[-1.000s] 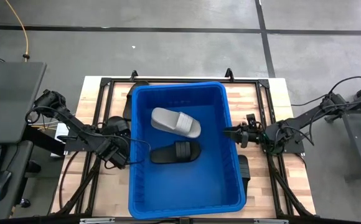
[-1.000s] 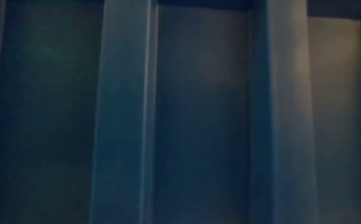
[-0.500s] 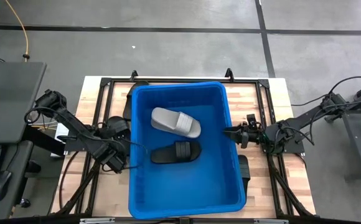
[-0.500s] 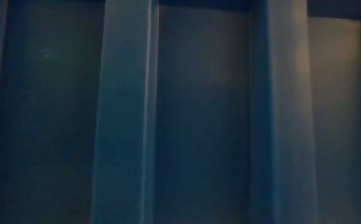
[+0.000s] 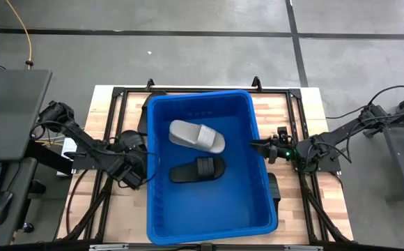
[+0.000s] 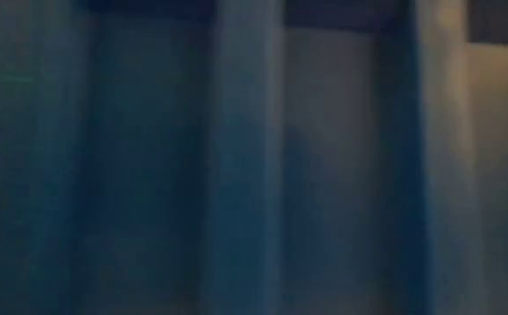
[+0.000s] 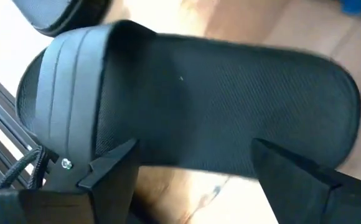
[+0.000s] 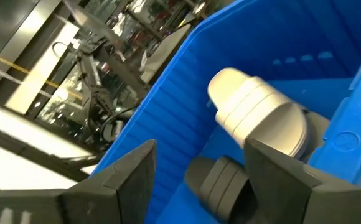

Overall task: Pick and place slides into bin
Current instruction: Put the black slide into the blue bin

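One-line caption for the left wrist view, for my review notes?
Left pincer, fingers spread, hovers close over a black slide lying on the wooden table.

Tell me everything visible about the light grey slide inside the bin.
The light grey slide is a flat open-toe sandal with one wide ribbed strap across it, looking like smooth moulded foam or rubber. It lies sole-down on the floor of the blue bin, in the half farther from the camera's near edge, set at a slant. A black slide lies just beside it; whether they touch I cannot tell. No tool touches it. The right wrist view shows its rounded end and strap.
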### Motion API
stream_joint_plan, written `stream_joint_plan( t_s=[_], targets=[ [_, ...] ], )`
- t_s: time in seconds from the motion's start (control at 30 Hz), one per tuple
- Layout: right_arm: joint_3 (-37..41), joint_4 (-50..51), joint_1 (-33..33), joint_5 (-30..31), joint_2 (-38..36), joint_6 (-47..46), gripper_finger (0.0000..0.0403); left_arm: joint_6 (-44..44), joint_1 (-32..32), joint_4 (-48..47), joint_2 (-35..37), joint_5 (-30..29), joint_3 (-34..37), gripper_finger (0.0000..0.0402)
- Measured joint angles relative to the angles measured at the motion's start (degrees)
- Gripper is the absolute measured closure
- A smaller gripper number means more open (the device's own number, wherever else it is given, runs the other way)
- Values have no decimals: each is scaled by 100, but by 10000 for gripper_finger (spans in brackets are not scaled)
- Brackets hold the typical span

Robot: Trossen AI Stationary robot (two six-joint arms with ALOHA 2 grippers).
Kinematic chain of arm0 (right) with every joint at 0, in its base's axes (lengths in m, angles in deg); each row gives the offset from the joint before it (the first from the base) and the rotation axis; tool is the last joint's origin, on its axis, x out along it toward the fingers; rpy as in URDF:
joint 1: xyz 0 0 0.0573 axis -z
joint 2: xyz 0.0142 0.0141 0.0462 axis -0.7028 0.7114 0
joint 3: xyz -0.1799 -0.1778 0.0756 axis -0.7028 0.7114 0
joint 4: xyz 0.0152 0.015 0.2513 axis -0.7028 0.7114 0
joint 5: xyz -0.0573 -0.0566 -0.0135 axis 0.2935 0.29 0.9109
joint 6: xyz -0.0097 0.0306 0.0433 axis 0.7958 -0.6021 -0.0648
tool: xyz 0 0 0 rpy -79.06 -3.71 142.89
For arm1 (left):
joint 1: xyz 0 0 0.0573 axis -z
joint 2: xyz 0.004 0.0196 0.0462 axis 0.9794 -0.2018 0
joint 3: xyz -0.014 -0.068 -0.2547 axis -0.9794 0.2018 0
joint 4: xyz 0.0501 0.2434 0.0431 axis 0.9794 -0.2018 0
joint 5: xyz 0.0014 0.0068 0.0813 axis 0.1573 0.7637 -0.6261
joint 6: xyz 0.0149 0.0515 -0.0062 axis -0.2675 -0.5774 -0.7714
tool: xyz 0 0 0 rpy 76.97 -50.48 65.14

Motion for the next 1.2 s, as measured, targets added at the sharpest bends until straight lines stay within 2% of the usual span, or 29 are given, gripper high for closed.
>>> stream_joint_plan(
  t_s=[0.2, 0.37, 0.5, 0.7, 0.77, 0.87, 1.03, 1.2],
  targets=[
    [0, 3, 4, 295, -2, 19, 175, -182, -575, 174, 13, 165, 80, 92],
    [0, -23, 4, 415, -2, -47, 174, -340, -751, 195, 9, 290, 96, 122],
    [1, -27, 4, 437, -2, -57, 176, -642, -755, 187, 7, 2, 98, 171],
    [2, -38, 2, 471, 0, -64, 175, -807, -757, 140, 5, -427, 98, 282],
    [2, -38, 0, 491, 2, -66, 176, -827, -757, 183, 3, -437, 101, 323],
    [2, -36, 0, 497, 2, -63, 178, -829, -757, 382, -2, -154, 107, 386],
    [2, -7, 0, 620, 2, -83, 179, -937, -759, 752, -11, 13, 110, 399],
    [2, -1, 0, 609, 2, -110, 182, -506, -761, 401, -6, -185, 0, 401]
  ],
)
